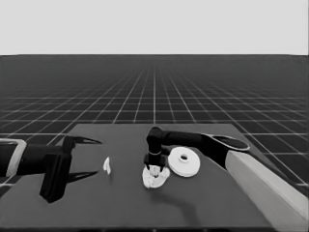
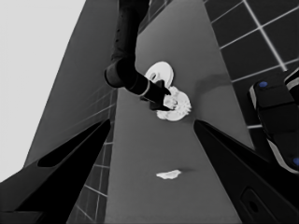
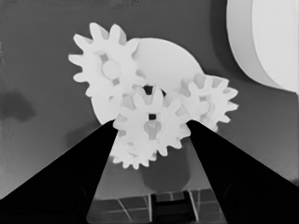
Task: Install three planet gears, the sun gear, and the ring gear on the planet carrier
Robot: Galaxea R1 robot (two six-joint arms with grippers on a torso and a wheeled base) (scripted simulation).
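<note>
Hovering low over the cluster near the middle of the tabletop (image 1: pixel 120 203), the right hand (image 1: pixel 154 167) points straight down at the smaller round part (image 3: pixel 163 60), and its fingers (image 3: pixel 70 186) flank the middle gear (image 3: pixel 152 128) closely enough that I judge they are pinching it, though contact on both sides is hard to confirm. Two more gears (image 3: pixel 105 70) are seated on the smaller round part, one on the left and one (image 3: pixel 208 102) on the right, and another's teeth peek out below the middle one. The risk sits right here: if the middle gear's teeth are not lined up with its neighbours, pressing down could jam it on top of them or nudge one off its post. A hasty release might also leave it tilted.

Over at the left end, the left hand (image 1: pixel 77 158) waits with its fingers spread wide, holding nothing; the thin white piece (image 1: pixel 107 166) lies between it and the cluster, out of the way.

Just right of the cluster and slightly farther back, the larger round part (image 1: pixel 184 161) rests flat, very near the working wrist. A careless sideways withdrawal could knock it, or drag the smaller round part across the tabletop.
</note>
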